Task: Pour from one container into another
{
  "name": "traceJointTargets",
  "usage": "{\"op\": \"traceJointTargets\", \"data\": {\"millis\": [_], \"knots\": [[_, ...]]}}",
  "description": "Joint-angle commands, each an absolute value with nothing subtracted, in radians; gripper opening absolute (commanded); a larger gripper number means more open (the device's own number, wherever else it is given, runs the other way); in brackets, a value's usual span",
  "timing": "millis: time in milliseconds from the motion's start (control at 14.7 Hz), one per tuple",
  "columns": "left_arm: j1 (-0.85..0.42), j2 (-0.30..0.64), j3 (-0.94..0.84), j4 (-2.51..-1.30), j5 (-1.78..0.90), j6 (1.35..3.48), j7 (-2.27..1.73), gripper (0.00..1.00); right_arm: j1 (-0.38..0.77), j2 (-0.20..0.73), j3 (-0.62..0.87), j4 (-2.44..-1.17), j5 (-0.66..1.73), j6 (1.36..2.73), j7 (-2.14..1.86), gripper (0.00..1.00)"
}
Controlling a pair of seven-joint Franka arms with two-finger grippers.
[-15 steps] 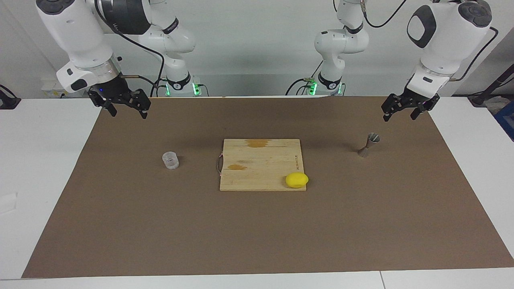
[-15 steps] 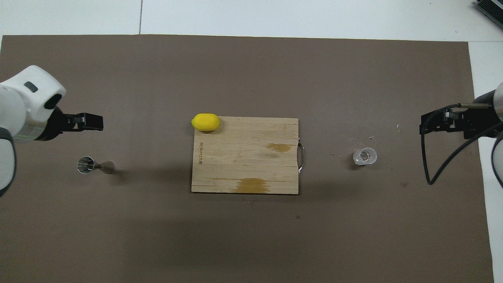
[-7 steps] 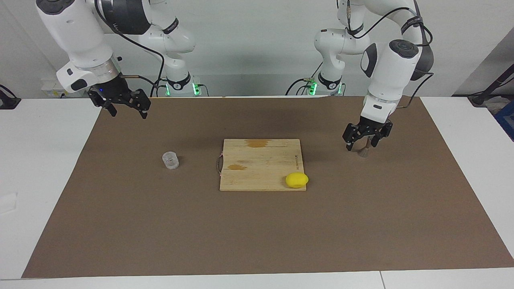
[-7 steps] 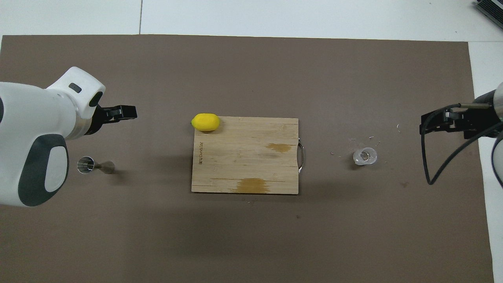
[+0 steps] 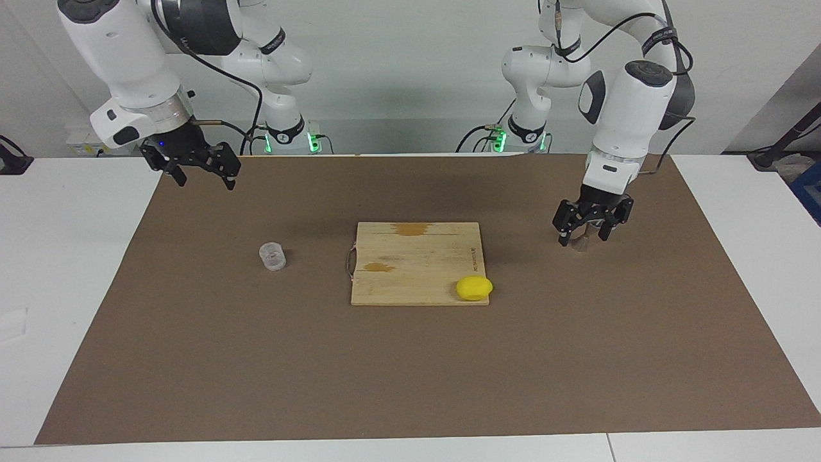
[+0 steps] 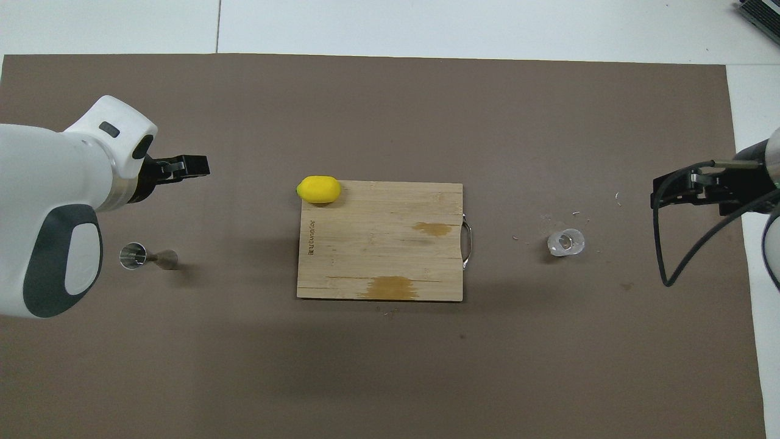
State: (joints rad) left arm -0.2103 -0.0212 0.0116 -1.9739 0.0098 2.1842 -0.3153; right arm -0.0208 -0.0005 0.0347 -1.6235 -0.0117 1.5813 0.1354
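A: What is seen in the clear cup (image 5: 272,256)?

B: It is stood upright on the brown mat (image 5: 410,385), toward the right arm's end of the counter (image 5: 64,256), beside the handle end of the wooden board (image 5: 417,263). Its open mouth is pointed up. Whether anything is held in it cannot be told.

A: And the metal jigger (image 6: 146,256)?

B: It is stood on the mat toward the left arm's end, well apart from the board. Its long axis is kept up and down, one cone on the mat, the other opened upward. Nothing can be made out inside it.

A: How is the left hand (image 5: 593,224) placed?

B: It is held high above the mat near the jigger, with its fingers spread wide. The jigger is not gripped.

A: And the right hand (image 5: 199,168)?

B: It is held up over the mat's edge by the right arm's base, fingers apart, nothing in it. That arm is kept waiting.

A: What else is seen?

B: A yellow lemon (image 5: 474,287) is laid on the board's corner.
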Motion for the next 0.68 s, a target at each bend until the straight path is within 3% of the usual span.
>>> {"op": "traceJointTargets", "data": {"millis": [0,273,614], "knots": [[-0.222,0.001,0.018,-1.872,0.022,2.028,-0.341,1.00,-0.034,-0.009,0.043,-1.628,-0.014,1.580,0.124,1.00],[-0.213,0.012,0.021,-1.824,0.020,1.881,-0.339,1.00,-0.034,-0.009,0.043,-1.628,-0.015,1.580,0.124,1.00],[-0.172,0.017,0.035,-1.798,-0.100,1.856,-0.330,1.00,-0.034,-0.009,0.043,-1.628,-0.015,1.580,0.124,1.00]]}}
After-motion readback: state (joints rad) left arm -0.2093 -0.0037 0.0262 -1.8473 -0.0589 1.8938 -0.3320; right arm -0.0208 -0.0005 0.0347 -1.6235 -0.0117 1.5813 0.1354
